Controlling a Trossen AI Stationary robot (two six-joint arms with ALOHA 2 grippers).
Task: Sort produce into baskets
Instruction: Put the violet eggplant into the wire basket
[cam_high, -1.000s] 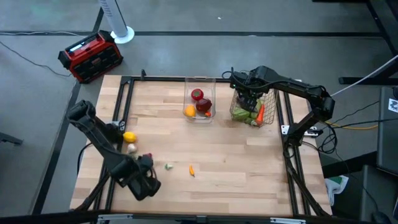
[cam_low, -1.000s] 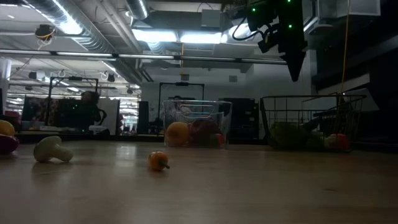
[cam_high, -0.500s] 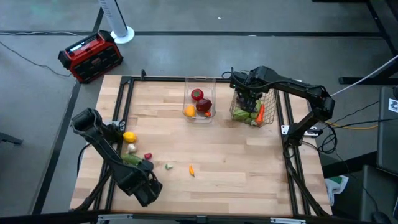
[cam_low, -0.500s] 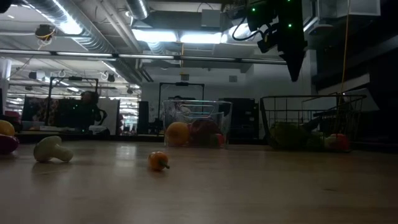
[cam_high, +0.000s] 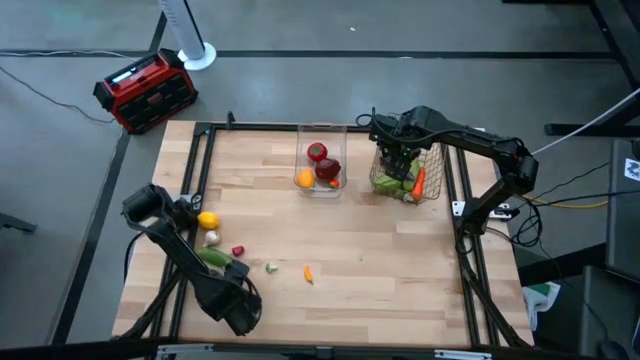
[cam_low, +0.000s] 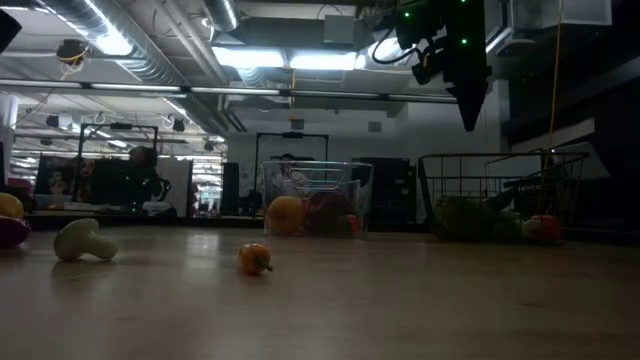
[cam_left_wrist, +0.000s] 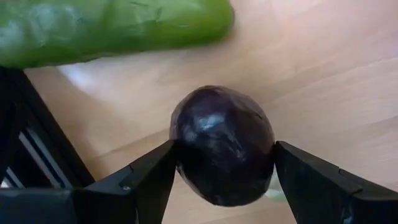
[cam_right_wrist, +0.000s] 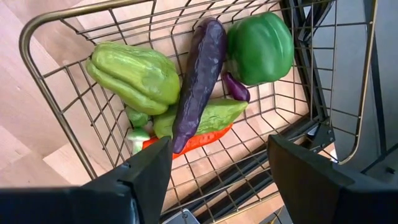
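Observation:
My left gripper (cam_high: 235, 303) points down near the table's near left corner. Its open fingers stand on either side of a round dark purple eggplant (cam_left_wrist: 221, 137), beside a green cucumber (cam_high: 212, 257) that lies on the wood. My right gripper (cam_high: 400, 150) hangs open and empty above the wire basket (cam_high: 432, 170), which holds green peppers, a long eggplant and a carrot. The clear bin (cam_high: 300, 150) holds apples and an orange. A lemon (cam_high: 207, 220), a white piece (cam_high: 211, 238), a red piece (cam_high: 238, 251) and a small orange chili (cam_high: 308, 272) lie loose. My left gripper comes from above with one finger (cam_left_wrist: 149, 174) at each side of the purple eggplant's widest part (cam_left_wrist: 186, 143). The eggplant fills the gap between them. I cannot tell whether the fingers touch it, or whether it rests on the table.
A red-black box (cam_high: 145, 90) sits on the floor beyond the far left corner. Black frame rails (cam_high: 195, 170) run along the table's left and right edges. Bare wood lies open across the middle and near right of the table.
My left gripper has gone down toward the table near its near left corner, with no change in the gap between its fingers. As the arm lowered, the green cucumber came into sight in the high view.

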